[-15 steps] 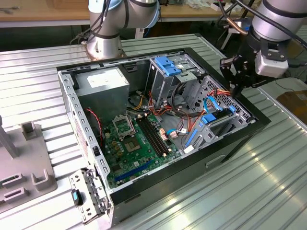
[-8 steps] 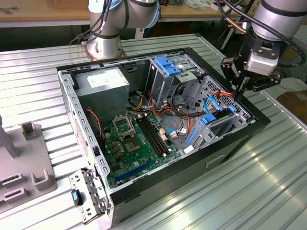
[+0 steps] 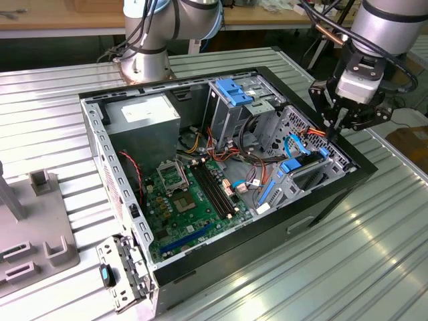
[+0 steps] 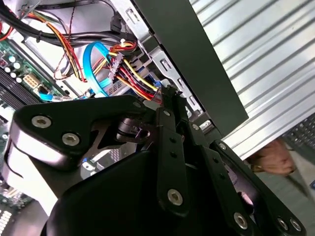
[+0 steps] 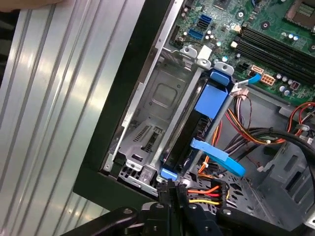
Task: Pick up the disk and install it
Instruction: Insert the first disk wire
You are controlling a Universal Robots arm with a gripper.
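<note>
Disk w/ blue bracket seated in case bay, fingers just above.

Computer cases: one, open, at the middle of the bench.
Motherboards: one, green.
Power-supply boxes: one, grey, at 10 o'clock inside the case.
Robot arms: two, at 11 and 2 o'clock.
Hands: one.
Disks: one, dark with blue bracket, seated in the drive bay.
Grey fixtures: one, at 9 o'clock.

A ribbed metal table carries an open computer case.
</note>
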